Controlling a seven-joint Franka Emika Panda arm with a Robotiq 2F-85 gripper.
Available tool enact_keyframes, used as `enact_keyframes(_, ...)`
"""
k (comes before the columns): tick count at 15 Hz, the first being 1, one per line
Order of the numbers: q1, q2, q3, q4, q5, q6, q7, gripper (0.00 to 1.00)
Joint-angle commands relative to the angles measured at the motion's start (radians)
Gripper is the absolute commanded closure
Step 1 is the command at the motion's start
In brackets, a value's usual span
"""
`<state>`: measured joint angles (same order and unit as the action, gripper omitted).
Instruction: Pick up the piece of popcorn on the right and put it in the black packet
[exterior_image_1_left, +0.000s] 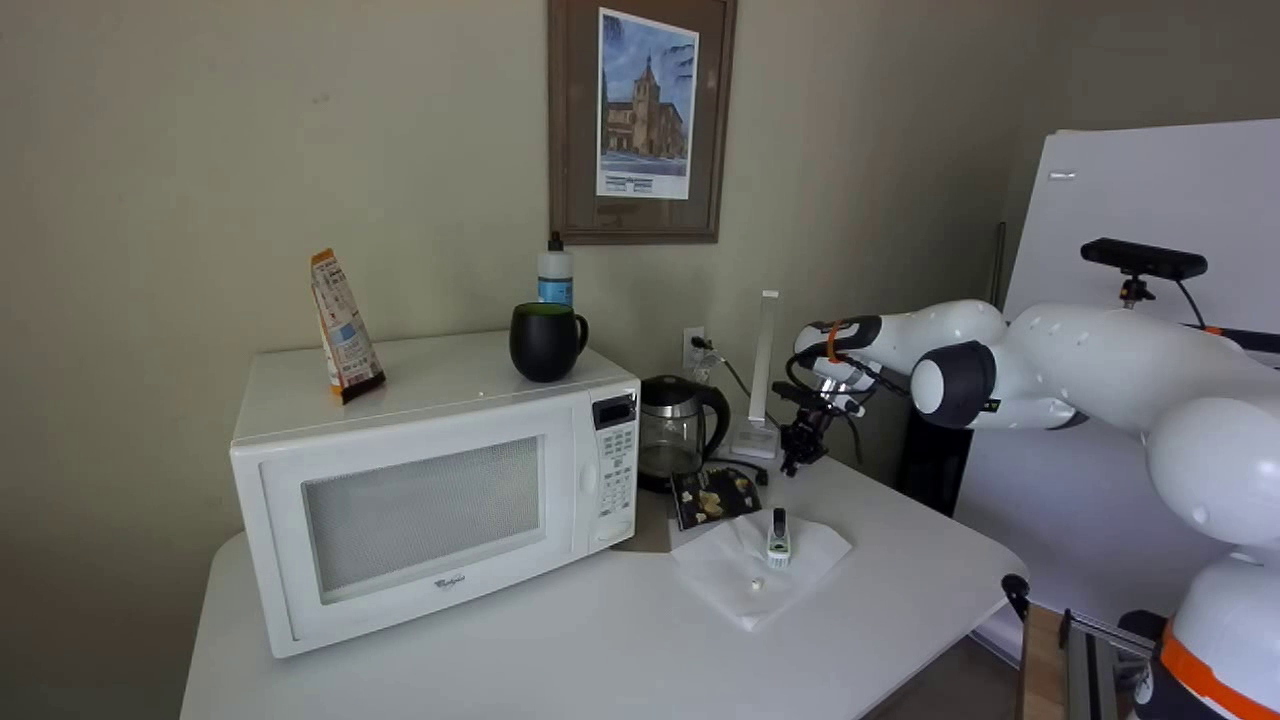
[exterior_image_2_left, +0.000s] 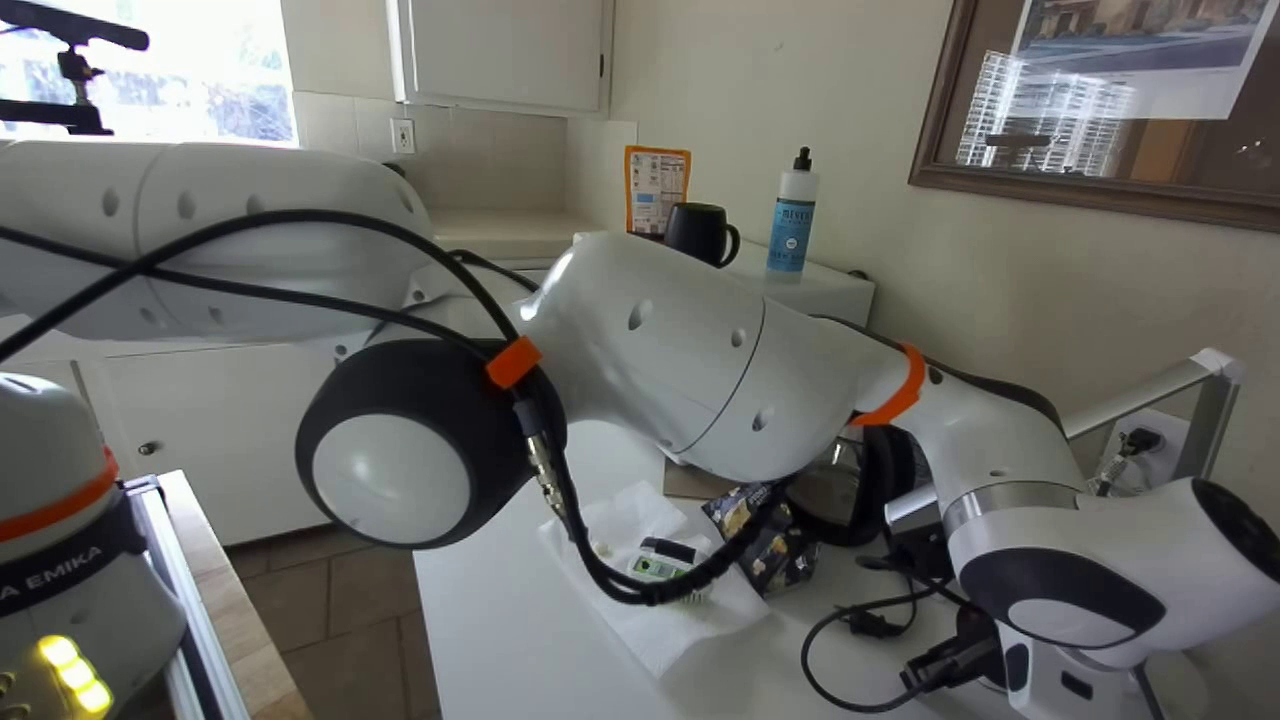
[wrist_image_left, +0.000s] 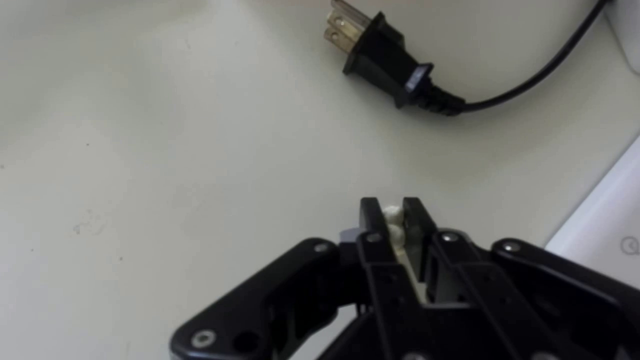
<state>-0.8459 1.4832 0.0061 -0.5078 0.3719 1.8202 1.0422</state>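
Note:
My gripper (exterior_image_1_left: 790, 466) is near the lamp base, to the right of the black packet in an exterior view. In the wrist view, its fingertips (wrist_image_left: 391, 206) are closed on a whitish popcorn piece (wrist_image_left: 394, 217), with the bare table behind them. The black packet (exterior_image_1_left: 714, 498), with popcorn pictures on it, lies on the table beside the kettle; it also shows in an exterior view (exterior_image_2_left: 768, 545). I cannot see whether its mouth is open. Another popcorn piece (exterior_image_1_left: 757, 584) lies on the white paper towel (exterior_image_1_left: 722, 575). The fingers are at the lower right in an exterior view where the arm fills the middle.
A black-topped clip or brush (exterior_image_1_left: 778, 545) is on the towel. A glass kettle (exterior_image_1_left: 672, 440) and a lamp (exterior_image_1_left: 756, 441) stand behind the packet. A black plug (wrist_image_left: 387, 62) and its cable lie on the table near the gripper. A white microwave (exterior_image_1_left: 430, 520) stands beside the kettle.

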Motion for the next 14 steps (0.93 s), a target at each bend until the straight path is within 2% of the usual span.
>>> enact_keyframes(1,0.001,0.008,0.002,0.008,-0.018,-0.01,0.012,0.89)
enact_keyframes(2,-0.001,0.007,0.005,0.008,-0.015,-0.012,0.008,0.91)
enact_keyframes(3,-0.002,0.007,0.008,0.008,-0.014,-0.014,0.004,0.97)
enact_keyframes(6,-0.005,0.007,0.016,0.009,-0.008,-0.02,-0.009,0.96)
enact_keyframes(10,-0.02,0.019,0.061,0.107,0.01,-0.171,-0.041,0.96)
enact_keyframes(11,-0.032,0.001,0.076,0.091,0.019,-0.201,-0.056,0.96)
enact_keyframes(12,-0.043,-0.046,0.09,0.02,0.025,-0.204,-0.076,0.96)
enact_keyframes(14,-0.071,-0.054,0.119,0.006,0.045,-0.283,-0.109,0.96)
